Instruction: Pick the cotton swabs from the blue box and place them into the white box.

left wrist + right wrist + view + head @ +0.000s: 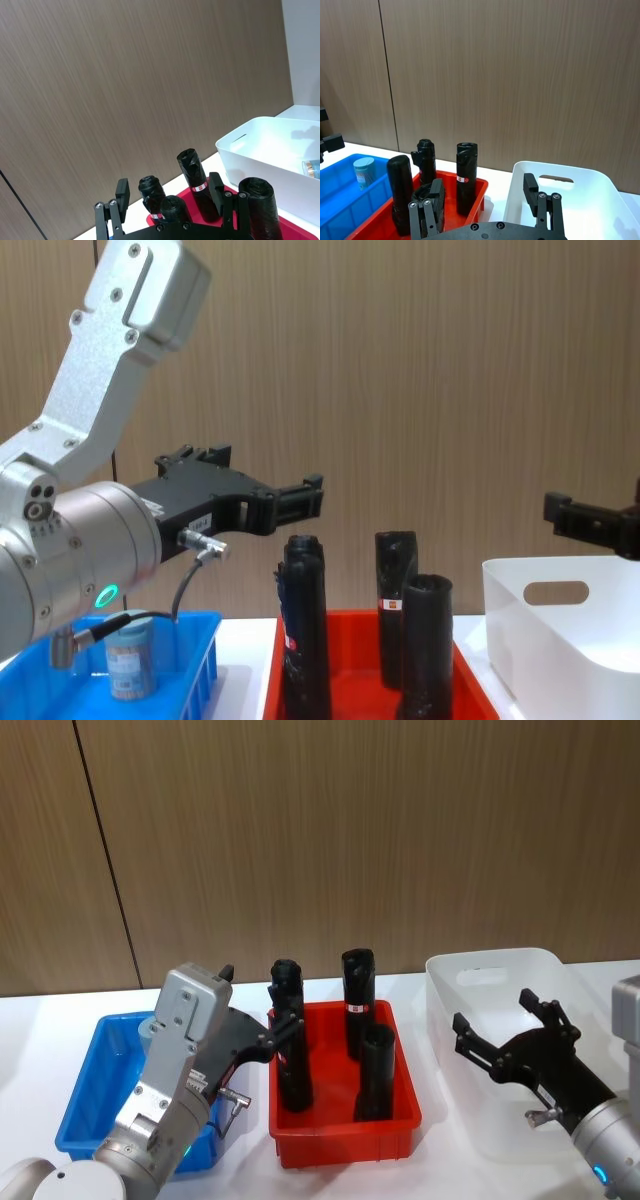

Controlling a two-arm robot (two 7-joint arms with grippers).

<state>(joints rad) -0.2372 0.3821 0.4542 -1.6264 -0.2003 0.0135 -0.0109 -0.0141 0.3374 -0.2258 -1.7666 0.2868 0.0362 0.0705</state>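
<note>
One cotton swab jar (130,660) with a pale blue lid (364,169) stands in the blue box (85,1095) at the left. My left gripper (260,998) hovers open above that box's right end, with its fingers (122,192) pointing toward the red tray and nothing between them. On the right is the white box (490,970), where another cotton swab jar (311,169) lies on its side. My right gripper (495,1010) hangs open and empty over the white box, fingers (530,185) spread.
A red tray (345,1135) between the two boxes holds several tall black cylinders (288,1040); they stand close to the left gripper's fingertips. All sit on a white table (40,1020) with a wood-panelled wall behind.
</note>
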